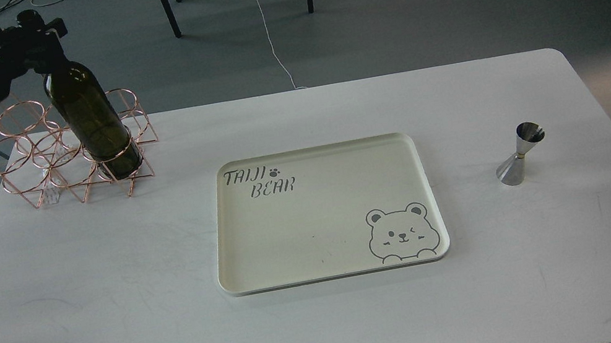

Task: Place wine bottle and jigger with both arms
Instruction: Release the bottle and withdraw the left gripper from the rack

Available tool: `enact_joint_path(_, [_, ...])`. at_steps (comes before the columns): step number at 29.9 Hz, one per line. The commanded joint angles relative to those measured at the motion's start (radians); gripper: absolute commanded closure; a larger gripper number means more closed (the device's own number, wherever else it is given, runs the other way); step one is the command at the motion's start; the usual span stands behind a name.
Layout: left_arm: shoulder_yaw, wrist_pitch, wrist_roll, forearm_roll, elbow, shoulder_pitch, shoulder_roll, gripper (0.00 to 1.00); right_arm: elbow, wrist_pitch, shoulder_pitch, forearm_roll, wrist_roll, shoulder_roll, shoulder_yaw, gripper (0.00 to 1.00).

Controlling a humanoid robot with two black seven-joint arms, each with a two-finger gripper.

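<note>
Left gripper (36, 31): at the wine bottle (93, 124) neck; I cannot tell if my fingers are clamped.
Bottle: tilted in the copper wire rack (38, 171), far-left of table.
Jigger (521, 153): upright, right of the tray (336, 272).
Right gripper: out of view.
Risk: bottle base could snag the rack ring, dragging it.

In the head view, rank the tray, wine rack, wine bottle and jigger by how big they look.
1. Cream bear-print tray, clearly largest.
2. Copper wire wine rack.
3. Wine bottle, taller than the rack but narrower; both stand farther back, so this order is unsure.
4. Jigger, clearly smallest.
</note>
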Motion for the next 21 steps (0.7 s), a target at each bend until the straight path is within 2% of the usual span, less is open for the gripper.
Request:
enact_joint_path(1, [0.000, 0.000, -0.001, -0.008, 0.010, 0.012, 0.000, 0.60, 0.001, 0.000, 0.002, 0.000, 0.000, 0.000, 0.000, 0.03])
enact_joint_path(4, [0.000, 0.000, -0.001, -0.009, 0.010, 0.017, 0.000, 0.49, 0.001, 0.000, 0.002, 0.000, 0.000, -0.001, 0.000, 0.03])
enact_joint_path(8, [-0.003, 0.005, 0.001, -0.023, 0.018, 0.017, -0.001, 0.21, 0.001, 0.000, 0.000, 0.000, 0.000, -0.004, 0.000, 0.03])
enact_joint_path(11, [-0.015, 0.022, -0.005, -0.154, 0.018, 0.012, 0.002, 0.09, 0.001, -0.003, 0.000, 0.000, 0.000, -0.009, 0.000, 0.03])
enact_joint_path(14, [-0.017, 0.037, -0.005, -0.418, 0.018, 0.009, 0.014, 0.03, 0.000, -0.006, -0.002, 0.000, 0.000, -0.010, 0.000, 0.03])
enact_joint_path(21, [-0.015, 0.031, -0.004, -1.008, 0.030, 0.012, 0.065, 0.02, -0.005, -0.031, -0.009, 0.002, 0.000, -0.010, 0.008, 0.03])
